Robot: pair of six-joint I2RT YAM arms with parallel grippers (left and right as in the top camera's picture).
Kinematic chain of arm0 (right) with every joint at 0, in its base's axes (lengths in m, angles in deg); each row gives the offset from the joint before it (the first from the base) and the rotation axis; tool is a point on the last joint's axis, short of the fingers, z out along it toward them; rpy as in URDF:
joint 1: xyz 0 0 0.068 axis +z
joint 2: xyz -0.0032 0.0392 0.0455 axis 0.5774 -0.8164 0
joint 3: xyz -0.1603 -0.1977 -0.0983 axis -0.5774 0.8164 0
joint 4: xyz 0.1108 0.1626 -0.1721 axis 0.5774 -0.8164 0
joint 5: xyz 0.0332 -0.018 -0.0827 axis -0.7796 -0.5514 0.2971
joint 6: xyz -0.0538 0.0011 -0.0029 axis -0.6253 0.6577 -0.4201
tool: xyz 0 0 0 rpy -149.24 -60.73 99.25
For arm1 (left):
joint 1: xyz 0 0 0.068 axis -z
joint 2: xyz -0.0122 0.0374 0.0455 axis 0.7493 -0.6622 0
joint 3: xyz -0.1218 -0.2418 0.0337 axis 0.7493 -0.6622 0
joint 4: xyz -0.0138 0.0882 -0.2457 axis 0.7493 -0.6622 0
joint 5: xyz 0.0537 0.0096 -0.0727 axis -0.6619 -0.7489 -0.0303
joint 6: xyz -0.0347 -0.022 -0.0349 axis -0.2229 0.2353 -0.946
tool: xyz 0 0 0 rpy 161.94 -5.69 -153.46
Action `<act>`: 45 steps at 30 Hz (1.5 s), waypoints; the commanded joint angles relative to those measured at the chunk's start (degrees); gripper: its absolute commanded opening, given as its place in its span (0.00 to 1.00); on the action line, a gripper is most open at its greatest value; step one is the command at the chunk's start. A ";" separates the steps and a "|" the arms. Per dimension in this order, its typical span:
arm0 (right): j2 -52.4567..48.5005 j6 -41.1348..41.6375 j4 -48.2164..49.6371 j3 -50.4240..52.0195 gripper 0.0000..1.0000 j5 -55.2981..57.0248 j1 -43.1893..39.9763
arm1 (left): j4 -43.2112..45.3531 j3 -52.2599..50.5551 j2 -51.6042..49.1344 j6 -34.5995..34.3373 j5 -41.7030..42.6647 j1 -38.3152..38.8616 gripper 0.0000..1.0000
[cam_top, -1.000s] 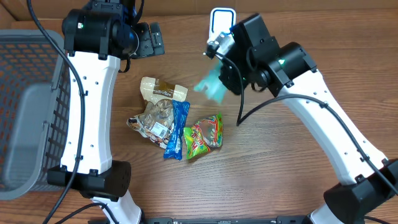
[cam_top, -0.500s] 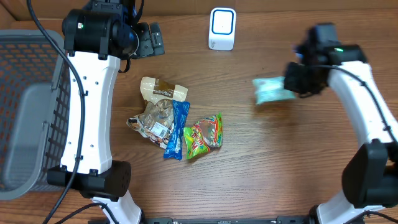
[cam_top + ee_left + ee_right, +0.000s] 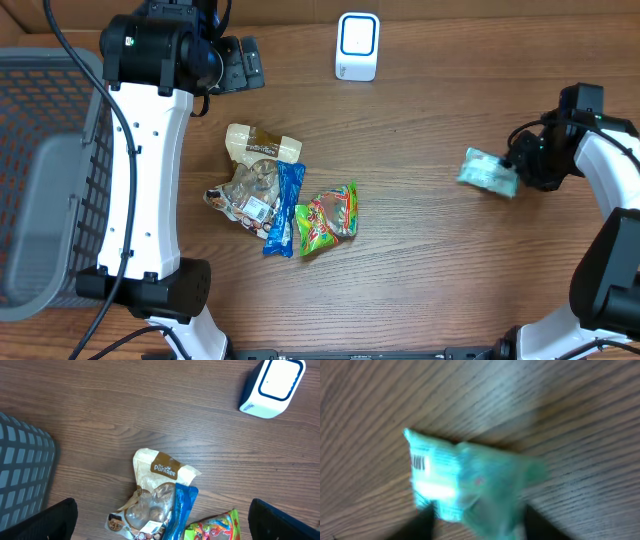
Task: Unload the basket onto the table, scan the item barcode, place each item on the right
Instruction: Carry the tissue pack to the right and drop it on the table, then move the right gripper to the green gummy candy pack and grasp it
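Right tool (image 3: 514, 168): teal packet (image 3: 487, 172) at its tip.

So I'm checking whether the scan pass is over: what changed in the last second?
The right gripper swung the teal packet away from the scanner, out to the right side of the table. It is now letting go. The left arm, the snack pile and the basket stayed put.
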 commanded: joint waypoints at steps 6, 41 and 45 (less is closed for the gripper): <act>0.68 -4.13 -8.09 -6.40 0.82 -2.67 1.09 | 0.09 -0.39 -0.11 -1.18 0.04 0.11 1.00; -2.03 15.82 7.52 -9.11 0.04 -10.80 49.44 | 0.11 -0.39 -0.11 -1.18 0.04 0.11 1.00; -5.62 19.04 7.30 -9.11 0.04 -11.08 51.34 | 0.09 -0.39 -0.11 -1.18 0.04 0.11 1.00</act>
